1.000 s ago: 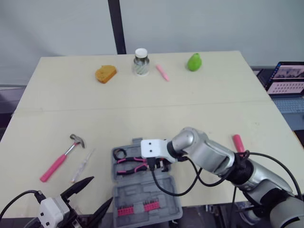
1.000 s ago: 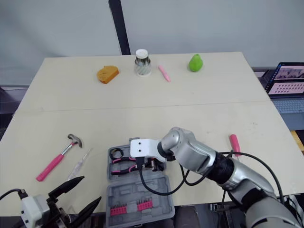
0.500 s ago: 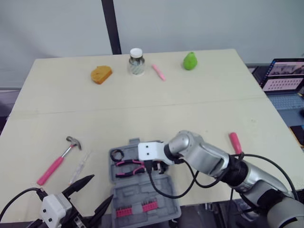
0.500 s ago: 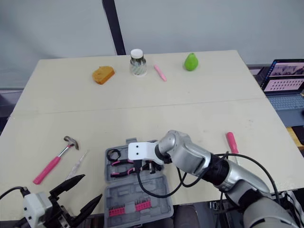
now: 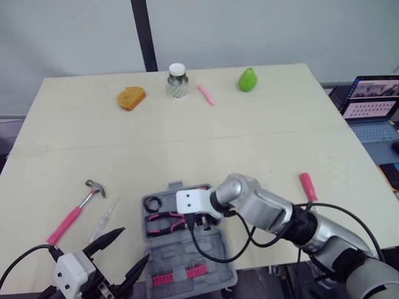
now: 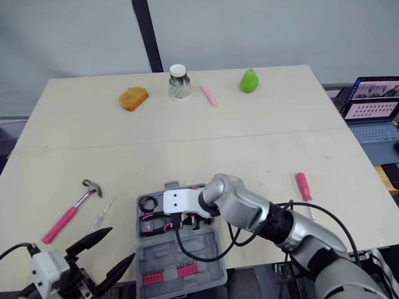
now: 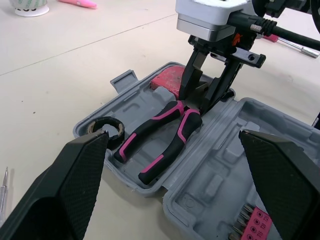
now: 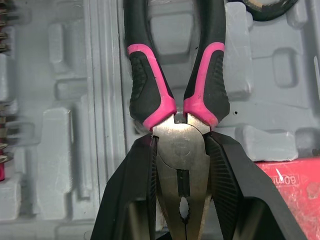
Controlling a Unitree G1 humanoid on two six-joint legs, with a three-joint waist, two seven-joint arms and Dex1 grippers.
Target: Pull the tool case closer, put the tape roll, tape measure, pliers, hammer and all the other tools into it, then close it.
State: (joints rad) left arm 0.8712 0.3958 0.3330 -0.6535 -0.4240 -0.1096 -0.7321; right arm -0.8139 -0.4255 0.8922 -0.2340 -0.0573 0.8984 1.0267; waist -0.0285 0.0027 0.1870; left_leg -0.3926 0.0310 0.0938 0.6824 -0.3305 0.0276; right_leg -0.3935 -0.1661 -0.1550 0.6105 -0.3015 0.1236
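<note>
Pale counter (image 5: pixel 249 143) carries the open tool case (image 5: pixel 187 249) at its near edge in the eye views, left hand (image 5: pixel 133 247) spread beside it; the left wrist view shows the right hand (image 7: pixel 198 100) pinching the pliers (image 7: pixel 150 127) lying in the tray, long axis crosswise, handles toward the robot's left; the right wrist view shows both fingers (image 8: pixel 130 200) clamping the steel head.

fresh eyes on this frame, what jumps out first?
The right gripper reaches into the open grey plastic tool case near the front edge of the beige table. Its black fingers are clamped on the metal head of the pink-and-black pliers lying inside. Next comes the pink-handled hammer, lying loose on the table left of the case, with the open left gripper hovering at the front edge.
</note>
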